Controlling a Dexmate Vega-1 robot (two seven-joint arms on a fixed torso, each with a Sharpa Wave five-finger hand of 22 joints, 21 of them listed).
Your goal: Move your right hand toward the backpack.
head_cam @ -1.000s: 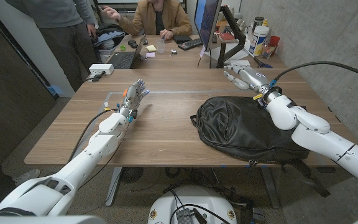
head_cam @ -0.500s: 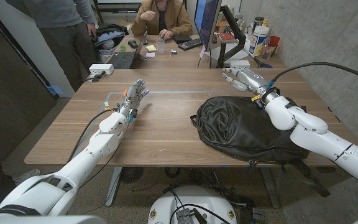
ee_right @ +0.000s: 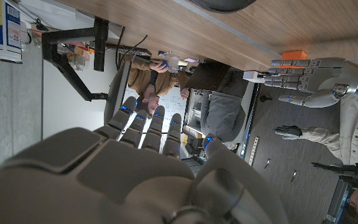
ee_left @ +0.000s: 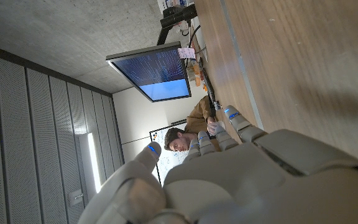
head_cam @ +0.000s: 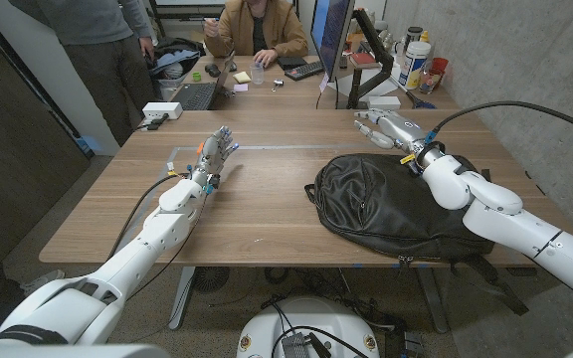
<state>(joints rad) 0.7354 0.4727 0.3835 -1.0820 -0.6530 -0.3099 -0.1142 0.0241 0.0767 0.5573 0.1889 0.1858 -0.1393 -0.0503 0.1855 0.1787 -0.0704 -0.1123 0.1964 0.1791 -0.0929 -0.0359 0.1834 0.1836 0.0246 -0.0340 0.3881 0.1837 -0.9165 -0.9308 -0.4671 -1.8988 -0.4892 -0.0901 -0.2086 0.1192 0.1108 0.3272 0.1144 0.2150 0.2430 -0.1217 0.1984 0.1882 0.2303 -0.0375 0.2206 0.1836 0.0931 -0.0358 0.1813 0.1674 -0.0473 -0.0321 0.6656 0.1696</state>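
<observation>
Hovering beyond the backpack point(head_cam: 391, 204), right hand point(head_cam: 381, 126), head view.

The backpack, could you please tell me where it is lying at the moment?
In the head view the black backpack lies on the right half of the wooden table, under the right forearm, with the right hand just beyond its far edge.

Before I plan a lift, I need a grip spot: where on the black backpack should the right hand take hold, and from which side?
The backpack lies flat and slack on the table, so its broad face offers little to grip. Probably best is the rounded end nearest the table's middle, approached from above. The right hand, open, hovers beyond the bag's far edge. A small carry loop is visible at the bag's left end.
</observation>
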